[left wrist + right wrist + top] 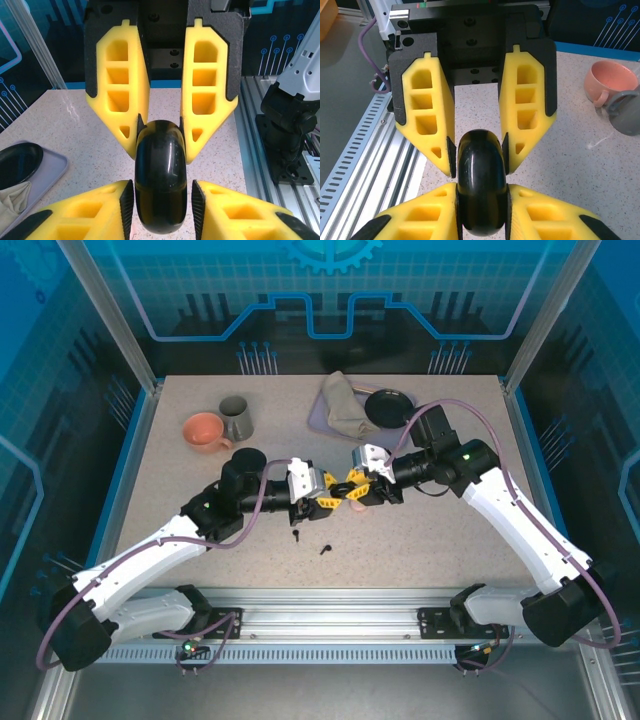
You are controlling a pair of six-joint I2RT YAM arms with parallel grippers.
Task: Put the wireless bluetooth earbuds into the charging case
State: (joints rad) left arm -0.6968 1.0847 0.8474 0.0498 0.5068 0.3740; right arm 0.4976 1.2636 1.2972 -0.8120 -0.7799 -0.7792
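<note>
**Charging case being shared between two grippers at mid-desk**

Top external view: the left gripper [330, 498] and right gripper [353, 483] are being held tip to tip over the middle of the desk [450, 540], both arms being angled inward, forearms raised. Two black earbuds [296, 536] are lying loose just in front of them, apart from the case. They are judged tiny, light and slick, best pinched gently across the stem.

Left wrist view: the glossy charging case [161, 180] is being flanked by the left fingers [117, 90]; whether it is being gripped cannot be told.

Right wrist view: the case is being grasped at its sides by the right fingers [427, 100]. Its hard, rounded shell is judged slippery.
</note>
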